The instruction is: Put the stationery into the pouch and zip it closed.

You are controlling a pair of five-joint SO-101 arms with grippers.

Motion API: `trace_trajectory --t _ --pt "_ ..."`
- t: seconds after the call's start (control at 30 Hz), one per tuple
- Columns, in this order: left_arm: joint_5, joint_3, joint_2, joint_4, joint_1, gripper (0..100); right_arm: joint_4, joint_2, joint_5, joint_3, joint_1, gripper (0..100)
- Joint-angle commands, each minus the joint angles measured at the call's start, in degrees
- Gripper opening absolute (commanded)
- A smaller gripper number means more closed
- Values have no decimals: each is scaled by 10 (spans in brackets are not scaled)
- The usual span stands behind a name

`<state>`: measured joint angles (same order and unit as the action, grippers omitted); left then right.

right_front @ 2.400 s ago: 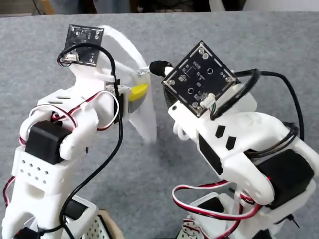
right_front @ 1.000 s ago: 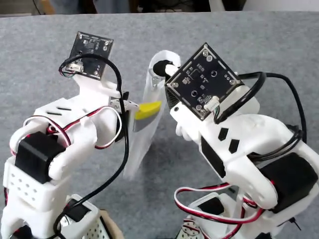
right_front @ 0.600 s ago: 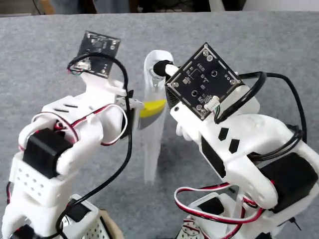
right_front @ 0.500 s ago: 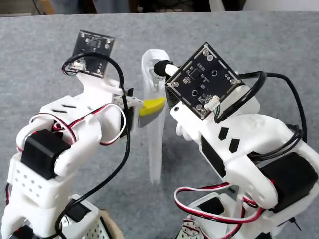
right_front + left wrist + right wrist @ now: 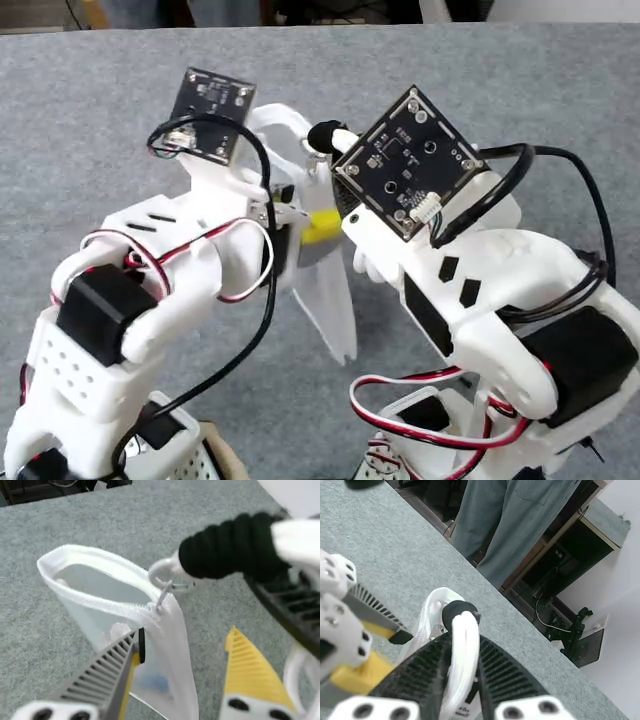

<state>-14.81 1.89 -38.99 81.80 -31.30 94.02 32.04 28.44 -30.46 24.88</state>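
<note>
A translucent white pouch hangs above the table between my two arms, its mouth gaping. Blurred shapes, one of them blue, show through its wall. My right gripper is shut on the white zip pull cord, whose black-wrapped end leads by a ring to the slider at the pouch's top corner. My left gripper is open around the pouch's upper edge. Its grey ribbed finger lies against the wall, and its yellow finger stands a little apart.
The table is covered in grey carpet, with open surface behind and to both sides of the arms. The arms' white bases and a perforated block crowd the near edge. The far table edge borders dark furniture.
My left arm has shifted right, closer to the right arm. The pouch's lower end has swung from the left across to the right. The right arm has stayed still.
</note>
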Motion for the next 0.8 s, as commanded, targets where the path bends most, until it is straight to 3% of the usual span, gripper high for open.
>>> trace_trajectory --t 0.0,0.23,0.53,0.77 --pt "-6 5 20 -20 -6 279 -5 13 -8 -29 -4 12" --pt "-4 2 44 -52 20 275 -2 18 -8 -29 -5 12" --pt "-1 2 46 -53 133 275 -2 30 -8 -26 -4 12" --pt "-1 -39 40 -56 138 275 -2 30 -8 -26 -4 12"
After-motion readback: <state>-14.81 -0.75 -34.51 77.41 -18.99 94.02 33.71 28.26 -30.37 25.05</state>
